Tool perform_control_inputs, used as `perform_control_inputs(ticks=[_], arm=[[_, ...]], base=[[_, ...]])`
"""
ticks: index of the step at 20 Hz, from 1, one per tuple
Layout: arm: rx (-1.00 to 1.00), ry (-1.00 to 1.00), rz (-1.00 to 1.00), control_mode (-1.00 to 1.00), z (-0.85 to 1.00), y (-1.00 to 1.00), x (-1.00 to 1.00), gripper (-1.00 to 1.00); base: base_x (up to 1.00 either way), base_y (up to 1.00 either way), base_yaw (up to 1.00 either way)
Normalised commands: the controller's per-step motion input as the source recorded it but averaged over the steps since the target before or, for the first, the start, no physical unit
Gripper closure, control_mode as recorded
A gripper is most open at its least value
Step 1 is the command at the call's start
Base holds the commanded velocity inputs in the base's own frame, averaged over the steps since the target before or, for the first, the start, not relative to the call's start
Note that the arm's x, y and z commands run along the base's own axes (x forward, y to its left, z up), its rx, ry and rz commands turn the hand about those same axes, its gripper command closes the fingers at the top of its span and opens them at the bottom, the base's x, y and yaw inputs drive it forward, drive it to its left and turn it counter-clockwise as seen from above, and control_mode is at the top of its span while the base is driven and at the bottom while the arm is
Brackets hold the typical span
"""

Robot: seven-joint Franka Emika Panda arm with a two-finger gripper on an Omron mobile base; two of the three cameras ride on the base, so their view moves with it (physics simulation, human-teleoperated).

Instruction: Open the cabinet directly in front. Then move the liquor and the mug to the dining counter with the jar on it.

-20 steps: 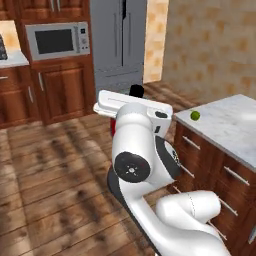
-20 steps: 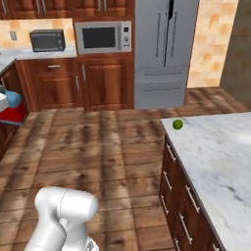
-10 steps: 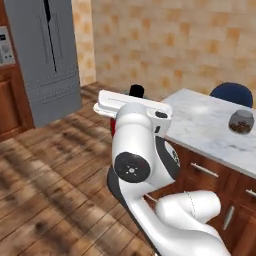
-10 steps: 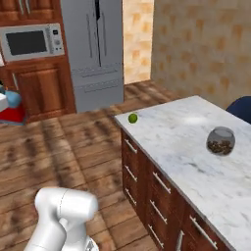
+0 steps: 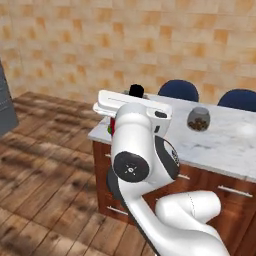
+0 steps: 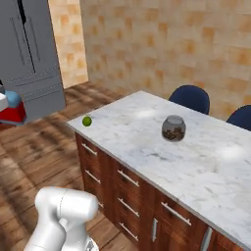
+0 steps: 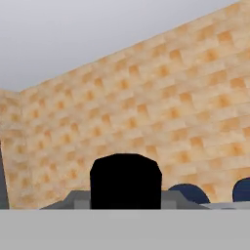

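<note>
My gripper [image 7: 126, 201] is shut on the liquor [image 7: 126, 178], a bottle with a black cap and a red body. In the left base view its cap [image 5: 136, 90] pokes up behind my white hand, in front of the far edge of the dining counter [image 5: 225, 145]. From the right base camera the red body [image 6: 13, 113] hangs at the left edge, off the counter [image 6: 142, 147]. The jar [image 6: 173, 128], clear glass with brown contents, stands on the marble top and also appears as the jar [image 5: 198, 119] from the left. The cabinet and the mug are out of view.
A small green fruit [image 6: 87, 121] lies at the counter's near left corner. Two blue chairs [image 6: 190, 98] [image 6: 242, 117] stand behind the counter against the tan brick wall. A grey fridge [image 6: 29, 54] is at the far left. Wooden floor lies open left of the counter.
The whole picture has swung: the fridge, microwave and wall units slid off to the left, and the counter with the jar and chairs came into view. My grip on the liquor is unchanged.
</note>
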Motion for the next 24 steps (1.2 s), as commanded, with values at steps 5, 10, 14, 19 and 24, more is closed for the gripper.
perform_control_inputs(ticks=[5, 10, 14, 19, 24], arm=[[0.00, 0.00, 0.00, 1.00, 0.00, 0.00, 0.00, 1.00], [0.00, 0.00, 0.00, 1.00, 0.00, 0.00, 0.00, 1.00], [0.00, 0.00, 0.00, 1.00, 0.00, 0.00, 0.00, 1.00], [0.00, 0.00, 0.00, 1.00, 0.00, 0.00, 0.00, 1.00], [0.00, 0.00, 0.00, 1.00, 0.00, 0.00, 0.00, 1.00]], base=[[0.60, 0.00, -0.51], [0.66, 0.06, -0.49], [0.61, 0.11, -0.48], [0.48, 0.07, -0.42], [0.17, 0.27, -0.25]])
